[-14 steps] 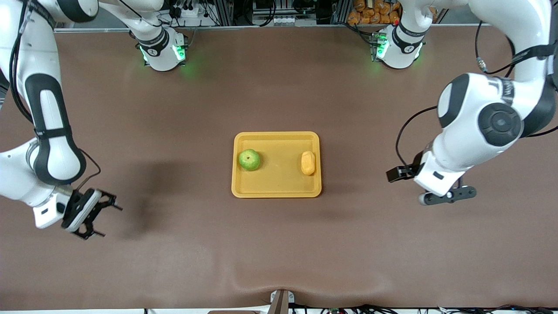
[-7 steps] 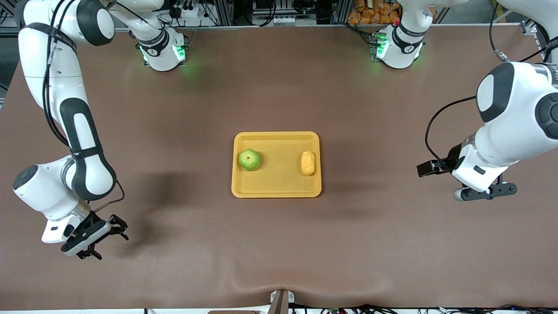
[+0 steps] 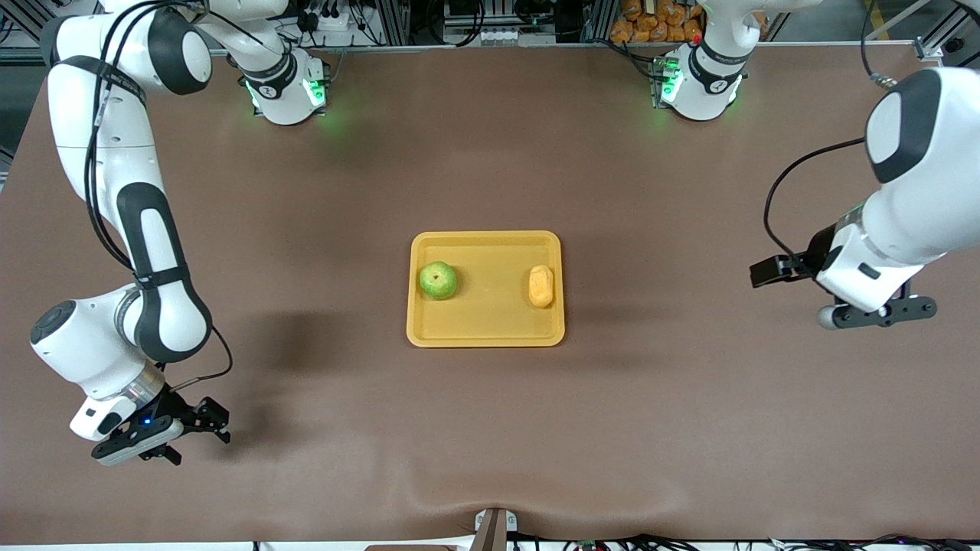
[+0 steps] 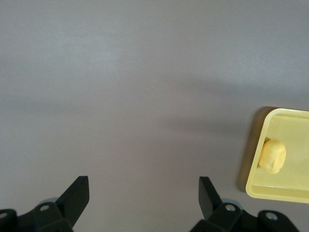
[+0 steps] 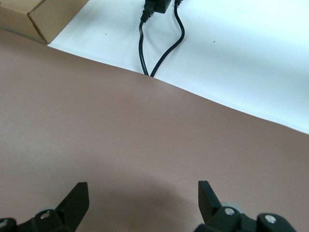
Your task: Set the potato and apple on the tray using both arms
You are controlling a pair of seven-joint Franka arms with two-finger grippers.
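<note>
Front view, near to far. Right gripper [image 3: 195, 432] hung low over the brown counter [image 3: 490, 428] at abt 8 o'clock from the tray, toward the right arm's end, well apart from it. Its fingers [image 5: 77, 199] were spread wide, released, w/ nothing between them; right wrist view showed only bare counter plus a cardboard box and black cables [image 5: 159, 38] on a white floor past the counter's edge.

Mid-counter sat the yellow-orange tray [image 3: 485, 331]. On it, the green apple [image 3: 438, 280] lay at the 9 o'clock side and the potato [image 3: 540, 285] at the 3 o'clock side, just inside the rim; the two were apart.

Left gripper [image 3: 877, 314] hung over bare counter at abt 3 o'clock from the tray, well apart. Its fingers [image 4: 76, 195] were spread, released, empty; left wrist view caught the tray's corner [image 4: 277, 186] w/ the potato [image 4: 272, 155] on it.
</note>
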